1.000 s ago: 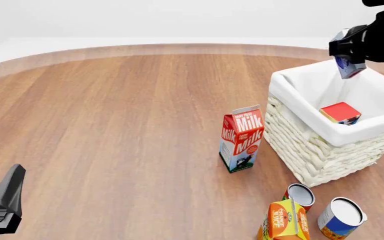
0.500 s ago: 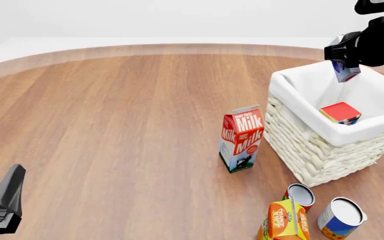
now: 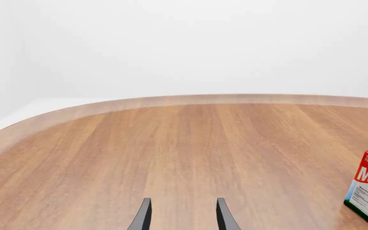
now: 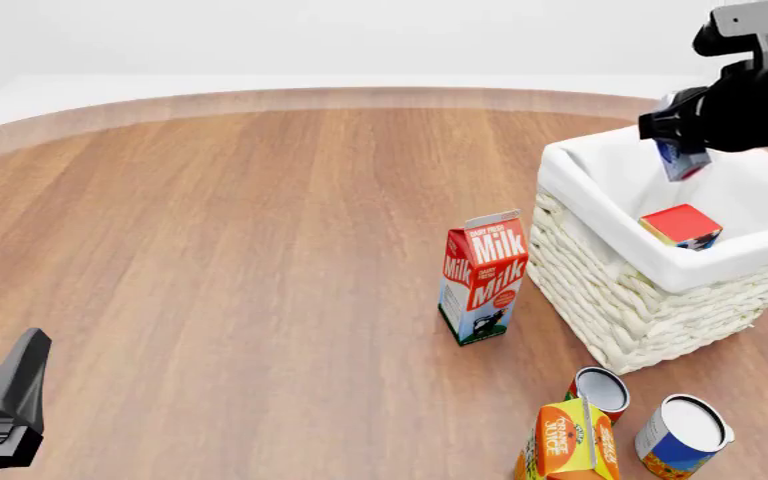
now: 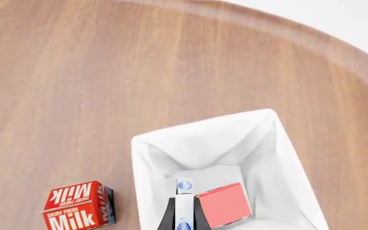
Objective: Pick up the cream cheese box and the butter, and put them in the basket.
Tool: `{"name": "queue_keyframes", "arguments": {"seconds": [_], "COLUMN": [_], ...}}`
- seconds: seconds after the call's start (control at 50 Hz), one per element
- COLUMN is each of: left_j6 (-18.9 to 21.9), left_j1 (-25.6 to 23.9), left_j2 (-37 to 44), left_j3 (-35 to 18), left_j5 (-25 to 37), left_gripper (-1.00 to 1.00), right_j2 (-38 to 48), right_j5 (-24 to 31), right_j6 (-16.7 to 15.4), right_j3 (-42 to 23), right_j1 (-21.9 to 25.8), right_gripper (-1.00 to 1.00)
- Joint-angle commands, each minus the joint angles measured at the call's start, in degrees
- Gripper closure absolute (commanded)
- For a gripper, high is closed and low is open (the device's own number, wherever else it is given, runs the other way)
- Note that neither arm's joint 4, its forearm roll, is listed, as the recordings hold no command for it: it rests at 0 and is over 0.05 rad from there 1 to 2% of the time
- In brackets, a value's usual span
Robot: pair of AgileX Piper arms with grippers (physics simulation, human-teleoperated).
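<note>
We have the right gripper point(image 4: 682, 150) pinching the cream cheese box point(image 4: 679, 158) on edge, its long axis hanging down, directly above the basket point(image 4: 584, 175) opening; the butter point(image 4: 680, 225) lies inside, just beside our drop line. Our left gripper point(image 3: 181, 215), spread and holding nothing, sits far off

Round wooden table point(image 4: 224, 250), warm brown planks with grain running away from the camera, paler band along the curved far edge. Beyond it a plain pale floor and white, featureless wall point(image 3: 190, 43). Light even and diffuse; shadows soft, faint.
</note>
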Motion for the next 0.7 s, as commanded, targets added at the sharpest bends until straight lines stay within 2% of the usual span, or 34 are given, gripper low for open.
{"name": "queue_keyframes", "arguments": {"seconds": [0.02,0.7], "left_j6": [0.0,0.0], "left_j1": [0.0,0.0], "left_j2": [0.0,0.0], "left_j3": [0.0,0.0], "left_j5": [0.0,0.0], "left_gripper": [-1.00,-1.00], "right_j2": [0.7,3.1], "right_j5": [-1.6,-4.5], "right_j6": [0.2,-0.7], "right_j3": [1.2,3.8], "right_j1": [-0.4,-0.7], "right_gripper": [1.00,1.00]}}
